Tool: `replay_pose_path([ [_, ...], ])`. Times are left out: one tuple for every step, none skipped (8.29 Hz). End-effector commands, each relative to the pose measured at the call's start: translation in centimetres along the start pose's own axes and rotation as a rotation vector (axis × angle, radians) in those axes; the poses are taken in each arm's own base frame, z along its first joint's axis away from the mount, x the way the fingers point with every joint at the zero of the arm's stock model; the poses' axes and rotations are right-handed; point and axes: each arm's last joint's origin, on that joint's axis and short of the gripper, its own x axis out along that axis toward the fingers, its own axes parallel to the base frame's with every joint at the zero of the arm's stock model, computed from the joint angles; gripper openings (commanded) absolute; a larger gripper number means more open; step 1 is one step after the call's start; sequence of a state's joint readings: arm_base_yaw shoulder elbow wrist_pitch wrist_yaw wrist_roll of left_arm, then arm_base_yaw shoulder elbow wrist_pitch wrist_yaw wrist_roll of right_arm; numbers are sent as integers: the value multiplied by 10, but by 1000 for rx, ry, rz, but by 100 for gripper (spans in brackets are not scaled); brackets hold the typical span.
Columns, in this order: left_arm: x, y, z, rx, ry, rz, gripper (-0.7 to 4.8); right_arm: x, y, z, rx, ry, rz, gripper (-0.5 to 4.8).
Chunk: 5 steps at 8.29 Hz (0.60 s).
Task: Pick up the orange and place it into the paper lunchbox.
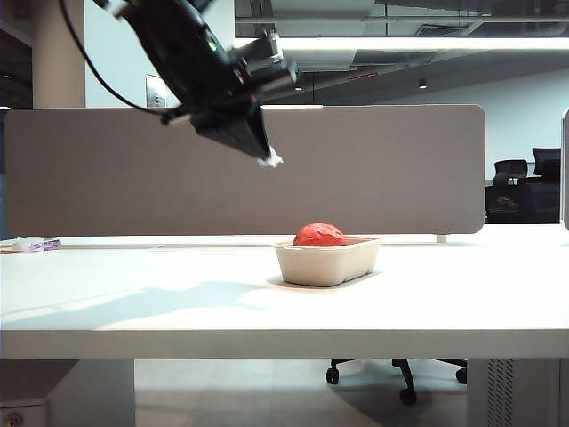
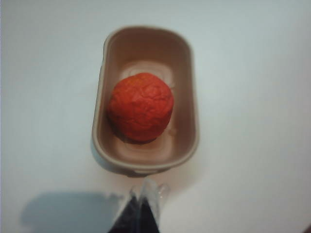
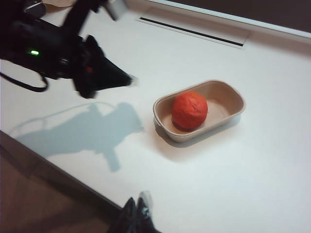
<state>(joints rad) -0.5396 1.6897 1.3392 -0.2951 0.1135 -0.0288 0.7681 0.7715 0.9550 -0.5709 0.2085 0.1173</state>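
The reddish-orange orange (image 1: 319,235) (image 2: 140,107) (image 3: 189,110) rests inside the beige paper lunchbox (image 1: 325,264) (image 2: 103,86) (image 3: 232,96), toward one end of it. My left gripper (image 1: 269,160) (image 2: 144,188) (image 3: 131,79) hangs high in the air, up and to the left of the lunchbox, shut with nothing between its fingers. My right gripper (image 3: 138,201) hovers over the table's front edge, well away from the lunchbox, its jaws pressed together and empty. It does not appear in the exterior view.
A grey partition panel (image 1: 382,169) runs along the table's far side. A small purple-and-white object (image 1: 36,244) lies at the far left. A cable slot (image 3: 194,31) is cut into the table behind the lunchbox. The left arm's shadow (image 3: 92,131) falls on the tabletop.
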Motion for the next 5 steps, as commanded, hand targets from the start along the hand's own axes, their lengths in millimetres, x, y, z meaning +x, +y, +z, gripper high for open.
replay_pose_path([
  [-41, -3, -20, 17, -103, 8, -6, 5, 1, -7, -1, -97, 17, -1],
  [-118, -10, -87, 50, -290, 21, -6, 5, -6, -61, 36, -266, 29, -1],
  [-120, -10, -92, 50, -293, 20, -6, 6, -6, -65, 37, -268, 27, -1],
  [-126, -10, -102, 51, -298, 20, -6, 9, -7, -75, 39, -261, 11, -1],
  [-133, -11, -117, 53, -333, 23, -6, 11, -10, -84, 44, -250, -40, -1],
])
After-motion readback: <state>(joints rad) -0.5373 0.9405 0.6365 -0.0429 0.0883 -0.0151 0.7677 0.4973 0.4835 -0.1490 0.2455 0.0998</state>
